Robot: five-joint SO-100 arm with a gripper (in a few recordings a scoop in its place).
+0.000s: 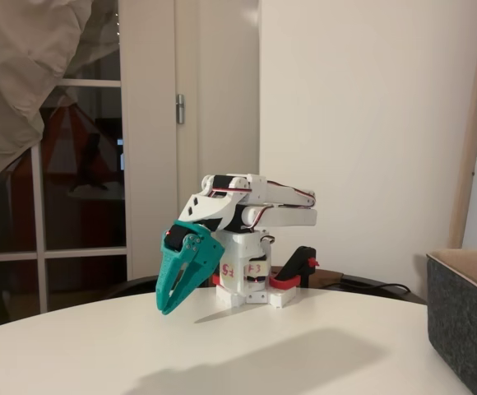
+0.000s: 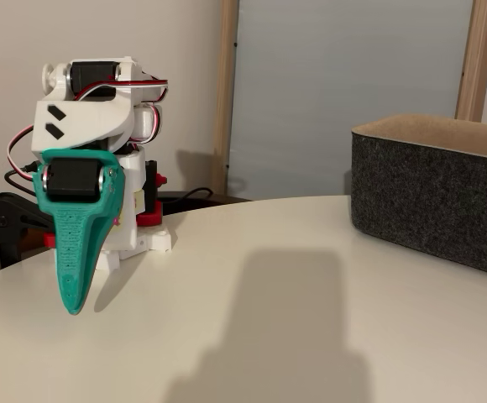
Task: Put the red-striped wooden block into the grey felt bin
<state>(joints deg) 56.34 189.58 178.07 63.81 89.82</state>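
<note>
On the table (image 1: 321, 346), the folded arm (image 2: 92, 109) stands left of the bin (image 2: 432, 197) (well apart).

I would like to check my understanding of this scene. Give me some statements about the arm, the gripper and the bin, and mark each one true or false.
1. The gripper is teal and points down toward the table. True.
2. The gripper holds a wooden block. False: nothing is between its fingers, which lie closed together in both fixed views.
3. The grey felt bin stands on the table, apart from the arm. True.
4. The arm is stretched out over the bin. False: the arm is folded back over its base, well away from the bin.
5. The bin has a tan inner lining. True: it shows along the rim.
</note>
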